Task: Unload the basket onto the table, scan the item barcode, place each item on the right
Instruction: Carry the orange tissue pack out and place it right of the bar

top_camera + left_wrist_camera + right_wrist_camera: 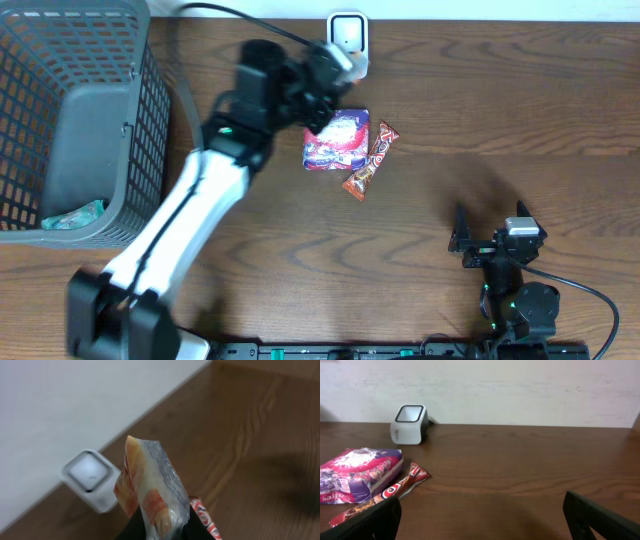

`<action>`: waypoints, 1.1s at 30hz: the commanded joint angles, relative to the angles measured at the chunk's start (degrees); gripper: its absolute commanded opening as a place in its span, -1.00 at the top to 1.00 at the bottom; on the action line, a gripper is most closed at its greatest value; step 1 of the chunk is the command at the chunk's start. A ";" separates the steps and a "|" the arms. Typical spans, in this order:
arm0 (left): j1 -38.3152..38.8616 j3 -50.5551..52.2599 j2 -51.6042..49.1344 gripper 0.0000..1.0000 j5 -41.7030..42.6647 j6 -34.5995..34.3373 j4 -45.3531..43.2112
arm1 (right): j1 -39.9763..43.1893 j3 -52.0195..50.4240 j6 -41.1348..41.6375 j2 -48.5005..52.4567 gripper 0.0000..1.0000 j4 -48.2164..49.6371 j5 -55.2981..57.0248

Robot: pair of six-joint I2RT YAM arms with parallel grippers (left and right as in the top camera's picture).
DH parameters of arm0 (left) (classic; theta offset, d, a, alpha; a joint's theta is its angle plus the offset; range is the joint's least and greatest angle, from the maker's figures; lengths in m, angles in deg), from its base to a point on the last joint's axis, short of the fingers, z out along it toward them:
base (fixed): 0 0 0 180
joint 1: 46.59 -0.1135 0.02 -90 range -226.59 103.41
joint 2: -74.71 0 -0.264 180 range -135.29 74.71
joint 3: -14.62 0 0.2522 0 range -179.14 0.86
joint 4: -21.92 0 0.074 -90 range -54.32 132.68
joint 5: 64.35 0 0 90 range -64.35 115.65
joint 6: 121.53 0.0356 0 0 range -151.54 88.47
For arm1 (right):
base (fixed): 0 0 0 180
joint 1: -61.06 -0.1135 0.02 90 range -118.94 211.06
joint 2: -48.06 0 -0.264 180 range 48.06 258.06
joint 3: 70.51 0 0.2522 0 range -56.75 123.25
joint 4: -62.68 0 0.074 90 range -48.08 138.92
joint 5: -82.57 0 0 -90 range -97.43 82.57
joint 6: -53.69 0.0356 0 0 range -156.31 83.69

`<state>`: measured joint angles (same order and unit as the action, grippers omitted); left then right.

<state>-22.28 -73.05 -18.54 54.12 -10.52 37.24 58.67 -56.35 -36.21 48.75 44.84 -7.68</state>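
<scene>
A snack packet point(150, 492) is clamped in the left gripper point(322, 80), with its long axis running out from the fingers. The scanner point(90, 477) is seen just beyond it to the left in the wrist view. From overhead the packet can just be made out. The right gripper point(465, 240) is spread wide, well apart.

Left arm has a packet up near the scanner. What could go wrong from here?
The packet is pinched only at its lower end by the left fingers; it could slip or flop.
The barcode shows on the side towards the wrist camera, so it may not face the scanner.
Lowering the arm could knock the purple bag or candy bar below.
</scene>
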 commanded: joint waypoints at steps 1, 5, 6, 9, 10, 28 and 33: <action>3.28 -0.85 -4.31 0.85 -0.68 -1.36 -3.72 | -0.28 -0.11 -0.81 -0.35 -0.99 -0.22 -0.04; 6.69 -0.85 -10.34 0.85 -0.70 -2.05 -9.11 | -0.28 -0.11 -0.81 -0.35 -0.99 -0.22 -0.04; 7.34 -0.85 -11.76 0.85 -0.70 -2.58 -10.23 | -0.28 -0.11 -0.81 -0.35 -0.99 -0.22 -0.07; 9.05 -0.85 -15.69 0.85 -0.72 -5.20 -13.84 | -0.28 -0.11 -0.81 -0.35 -0.99 -0.22 -0.07; 9.46 -0.85 -16.79 0.85 -0.74 -6.25 -15.06 | -0.28 -0.11 -0.81 -0.35 -0.99 -0.22 -0.04; 10.47 -0.87 -19.04 -0.23 -2.40 -12.79 -24.41 | -0.28 -0.11 -0.81 -0.35 -0.99 -0.22 -0.04; 8.04 -0.87 -13.42 -0.24 -4.02 -12.81 -26.12 | -0.28 -0.11 -0.81 -0.35 -0.99 -0.22 -0.04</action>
<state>-12.29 -73.07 -37.62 52.06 -22.78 12.02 58.67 -56.35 -36.19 48.75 44.87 -7.68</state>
